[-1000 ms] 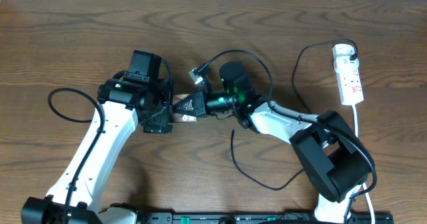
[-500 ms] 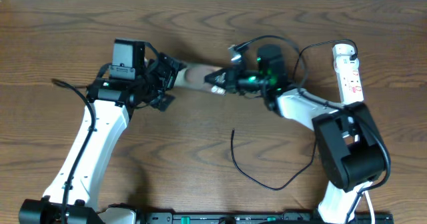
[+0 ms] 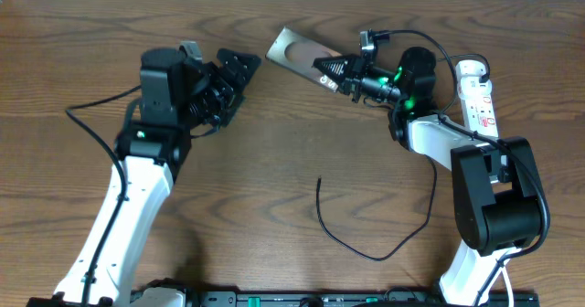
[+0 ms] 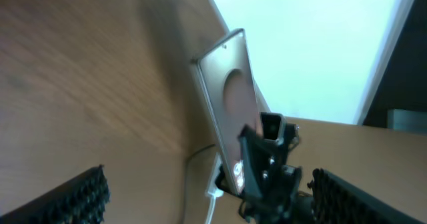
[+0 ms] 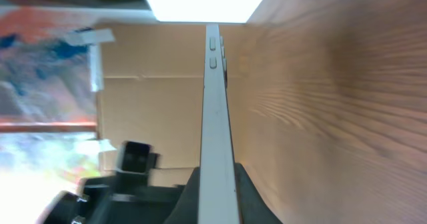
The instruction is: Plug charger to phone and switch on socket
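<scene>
Early stage, only the phone picked up as far as the frames show. The right pincer (image 3: 331, 69) is clamped tight on one short end of the phone (image 3: 294, 49) and holds it roughly flat in the air, back of the surface (image 3: 274, 161), near the far side. The left pincer (image 3: 239, 74) is spread wide and holds nothing. It is just beside the phone's free end, not touching it.

The charger (image 3: 366, 252) lies loose on the surface near the front, well apart from the phone. Its plug tip (image 3: 318, 181) points away from the robot and no pincer is on it. The socket (image 3: 479, 106) sits at the right side, untouched.

Left to do, by my read: get the plug tip, seat it in the phone's port, press the socket switch.

Hard to tell:
- Phone port is not visible in any view; the right wrist view shows only the thin edge (image 5: 217, 117) with side buttons.
- Charger's far run goes behind the right arm (image 3: 439, 133), so its link to the socket can't be confirmed.
- Switch position is too small to read.
- Left wrist view is blurred.
</scene>
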Action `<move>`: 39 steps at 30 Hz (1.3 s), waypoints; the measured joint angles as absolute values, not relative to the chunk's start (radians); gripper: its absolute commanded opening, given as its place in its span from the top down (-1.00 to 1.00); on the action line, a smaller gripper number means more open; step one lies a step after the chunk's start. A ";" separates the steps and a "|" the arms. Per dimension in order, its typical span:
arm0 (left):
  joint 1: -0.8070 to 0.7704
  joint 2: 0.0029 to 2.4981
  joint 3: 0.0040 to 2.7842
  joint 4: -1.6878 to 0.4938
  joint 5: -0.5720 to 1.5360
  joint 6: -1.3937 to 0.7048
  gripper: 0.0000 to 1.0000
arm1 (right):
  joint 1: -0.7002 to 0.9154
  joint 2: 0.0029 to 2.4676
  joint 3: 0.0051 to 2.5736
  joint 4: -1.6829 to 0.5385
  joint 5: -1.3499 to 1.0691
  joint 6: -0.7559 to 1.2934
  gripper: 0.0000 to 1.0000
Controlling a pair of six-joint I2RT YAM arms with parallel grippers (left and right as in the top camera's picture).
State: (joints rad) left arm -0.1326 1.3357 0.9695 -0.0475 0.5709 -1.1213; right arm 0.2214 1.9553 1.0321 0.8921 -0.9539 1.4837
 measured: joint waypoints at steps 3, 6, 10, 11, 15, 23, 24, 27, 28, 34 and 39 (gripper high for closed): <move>-0.133 1.324 0.842 0.193 0.572 -1.192 -0.87 | 0.222 1.955 1.032 0.938 -0.955 1.552 0.97; -0.133 1.321 0.720 0.446 0.571 -1.270 -0.87 | 0.226 1.955 1.032 0.963 -0.955 1.604 0.97; -0.133 1.320 0.583 0.728 0.543 -1.352 -0.87 | 0.244 1.955 1.032 0.972 -0.955 1.648 0.97; -0.133 1.320 0.561 0.769 0.537 -1.366 -0.87 | 0.250 1.955 1.032 0.976 -0.955 1.654 0.97; -0.133 1.320 0.517 0.813 0.509 -1.397 -0.89 | 0.293 1.955 1.032 0.994 -0.957 1.674 0.97; -0.133 1.320 0.515 0.822 0.462 -1.418 -0.92 | 0.392 1.955 1.032 1.000 -0.984 1.679 0.97; -0.133 1.320 0.515 0.824 0.458 -1.418 -0.95 | 0.405 1.955 1.032 1.000 -0.992 1.679 0.97; -0.127 1.320 0.515 0.834 0.442 -1.419 -0.98 | 0.424 1.955 1.032 1.000 -1.001 1.679 0.97; -0.122 1.320 0.515 0.834 0.439 -1.419 -0.98 | 0.427 1.955 1.032 1.000 -1.003 1.679 0.97; -0.063 1.320 0.515 0.834 0.435 -1.419 -1.00 | 0.434 1.955 1.032 1.000 -1.021 1.679 0.97; -0.027 1.320 0.515 0.834 0.440 -1.419 -0.99 | 0.441 1.955 1.032 1.000 -1.041 1.678 0.97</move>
State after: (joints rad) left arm -0.0273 1.3197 0.5148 0.8345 0.4400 -1.4185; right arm 0.4408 1.9553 1.0321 0.9997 -1.0409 1.6783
